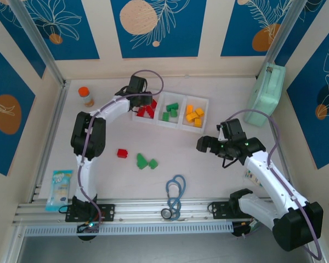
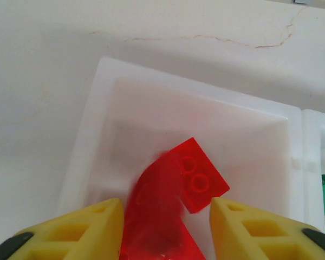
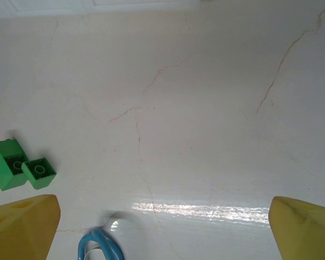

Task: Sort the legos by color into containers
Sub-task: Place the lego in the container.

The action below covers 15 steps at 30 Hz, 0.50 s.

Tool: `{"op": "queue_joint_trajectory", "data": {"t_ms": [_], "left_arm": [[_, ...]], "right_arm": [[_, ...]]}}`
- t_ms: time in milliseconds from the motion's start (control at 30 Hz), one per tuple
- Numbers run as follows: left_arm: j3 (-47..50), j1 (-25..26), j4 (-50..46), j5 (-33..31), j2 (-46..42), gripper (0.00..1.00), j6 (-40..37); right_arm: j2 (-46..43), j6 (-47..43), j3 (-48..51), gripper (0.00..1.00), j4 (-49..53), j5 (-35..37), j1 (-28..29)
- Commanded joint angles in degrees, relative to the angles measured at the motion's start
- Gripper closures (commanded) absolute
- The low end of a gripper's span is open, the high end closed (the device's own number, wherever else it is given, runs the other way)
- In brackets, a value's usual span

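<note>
while the left gripper hangs over the left container, its fingers stand partly apart about a blurred red lego; grip cannot be told. right gripper: fingers wide, empty. loose on bench: one red brick, two green bricks.

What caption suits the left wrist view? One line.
Left claw parted above red plastic lego blocks in a white plastic tray's square compartment.
</note>
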<state>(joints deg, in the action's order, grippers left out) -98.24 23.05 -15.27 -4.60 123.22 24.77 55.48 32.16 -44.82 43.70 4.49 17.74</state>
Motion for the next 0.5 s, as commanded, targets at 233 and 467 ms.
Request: {"op": "queue_joint_trajectory", "data": {"t_ms": [233, 467], "left_arm": [[2.9, 0.7, 1.9, -2.2, -5.3, 0.35, 0.2], [11.9, 0.9, 0.4, -3.5, -15.8, 0.20, -3.3]], "right_arm": [[-1.6, 0.0, 0.0, 0.01, 1.7, -1.7, -0.4], [-0.3, 0.2, -0.5, 0.01, 0.6, -2.3, -0.4]]}}
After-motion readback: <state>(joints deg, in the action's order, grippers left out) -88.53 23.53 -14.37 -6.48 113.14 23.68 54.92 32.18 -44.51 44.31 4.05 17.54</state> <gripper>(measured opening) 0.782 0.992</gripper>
